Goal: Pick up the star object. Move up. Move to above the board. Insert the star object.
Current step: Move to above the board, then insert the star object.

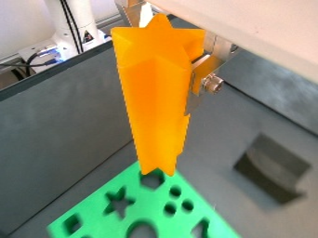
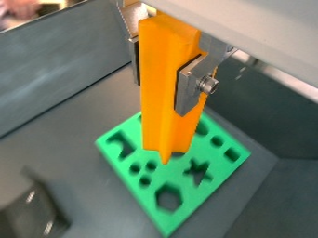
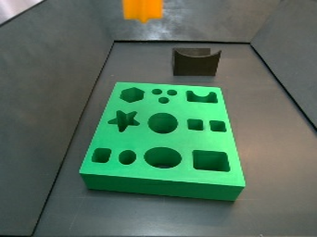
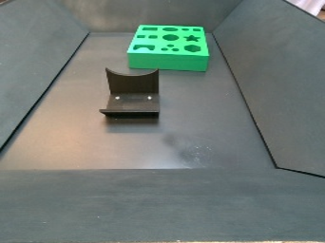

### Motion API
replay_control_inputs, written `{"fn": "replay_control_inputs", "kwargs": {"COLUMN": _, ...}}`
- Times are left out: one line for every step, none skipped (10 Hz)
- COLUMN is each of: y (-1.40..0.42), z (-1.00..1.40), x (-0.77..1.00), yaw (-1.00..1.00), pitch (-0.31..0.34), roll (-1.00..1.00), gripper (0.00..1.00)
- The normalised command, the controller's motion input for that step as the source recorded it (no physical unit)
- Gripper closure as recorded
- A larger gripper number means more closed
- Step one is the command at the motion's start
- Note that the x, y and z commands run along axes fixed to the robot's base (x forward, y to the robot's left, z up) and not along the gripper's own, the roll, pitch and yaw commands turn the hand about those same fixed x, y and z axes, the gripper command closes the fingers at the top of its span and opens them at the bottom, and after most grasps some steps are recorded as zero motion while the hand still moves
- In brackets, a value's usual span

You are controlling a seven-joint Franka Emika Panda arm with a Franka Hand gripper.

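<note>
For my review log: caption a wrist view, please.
Hand holds the orange star object upright above the green board.

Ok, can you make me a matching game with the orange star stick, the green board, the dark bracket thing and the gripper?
Things:
1. star object
2. board
3. fixture
4. gripper

Descriptions:
A. green, lying flat on the floor, all holes empty
B. silver plates shut on the orange piece, above the board
C. dark, standing on the floor apart from the board
D. orange, held upright in the air

Pairs: 1-D, 2-A, 3-C, 4-B
</note>
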Motion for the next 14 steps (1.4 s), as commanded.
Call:
{"fn": "replay_control_inputs", "kwargs": {"y": -0.60, "z": 0.15, "x": 0.36, "yaw": -0.17, "pitch": 0.208, "roll": 0.04, "gripper": 1.00}}
{"fn": "replay_control_inputs", "kwargs": {"y": -0.33, "z": 0.09, "x": 0.22, "yaw": -0.06, "pitch": 0.173, "roll": 0.05, "gripper": 1.00}}
{"fn": "replay_control_inputs", "kwargs": {"y": -0.20, "z": 0.06, "x": 0.15, "yaw": -0.04, "pitch": 0.139, "roll": 0.06, "gripper": 1.00}}
{"fn": "replay_control_inputs", "kwargs": {"y": 0.00, "z": 0.00, "x": 0.00, "yaw": 0.00, "pitch": 0.000, "roll": 0.00, "gripper": 1.00}}
{"fn": "replay_control_inputs", "kwargs": {"y": 0.00, "z": 0.00, "x": 0.00, "yaw": 0.00, "pitch": 0.026, "roll": 0.02, "gripper": 1.00}}
{"fn": "replay_control_inputs", "kwargs": {"y": 0.00, "z": -0.03, "x": 0.00, "yaw": 0.00, "pitch": 0.000, "roll": 0.00, "gripper": 1.00}}
{"fn": "replay_control_inputs", "kwargs": {"y": -0.15, "z": -0.19, "x": -0.11, "yaw": 0.00, "pitch": 0.000, "roll": 0.04, "gripper": 1.00}}
{"fn": "replay_control_inputs", "kwargs": {"y": -0.30, "z": -0.29, "x": -0.16, "yaw": -0.04, "pitch": 0.000, "roll": 0.08, "gripper": 1.00}}
{"fn": "replay_control_inputs", "kwargs": {"y": -0.52, "z": -0.33, "x": 0.00, "yaw": -0.02, "pitch": 0.000, "roll": 0.10, "gripper": 1.00}}
{"fn": "replay_control_inputs", "kwargs": {"y": -0.29, "z": -0.34, "x": 0.16, "yaw": 0.00, "pitch": 0.000, "roll": 0.06, "gripper": 1.00}}
{"fn": "replay_control_inputs", "kwargs": {"y": 0.00, "z": -0.40, "x": 0.00, "yaw": -0.01, "pitch": 0.000, "roll": 0.15, "gripper": 1.00}}
{"fn": "replay_control_inputs", "kwargs": {"y": 0.08, "z": -0.36, "x": -0.03, "yaw": -0.10, "pitch": 0.001, "roll": 0.17, "gripper": 1.00}}
{"fn": "replay_control_inputs", "kwargs": {"y": 0.04, "z": -0.34, "x": -0.01, "yaw": -0.11, "pitch": 0.001, "roll": 0.16, "gripper": 1.00}}
{"fn": "replay_control_inputs", "kwargs": {"y": 0.00, "z": -0.08, "x": 0.00, "yaw": -0.10, "pitch": 0.011, "roll": 0.00, "gripper": 1.00}}
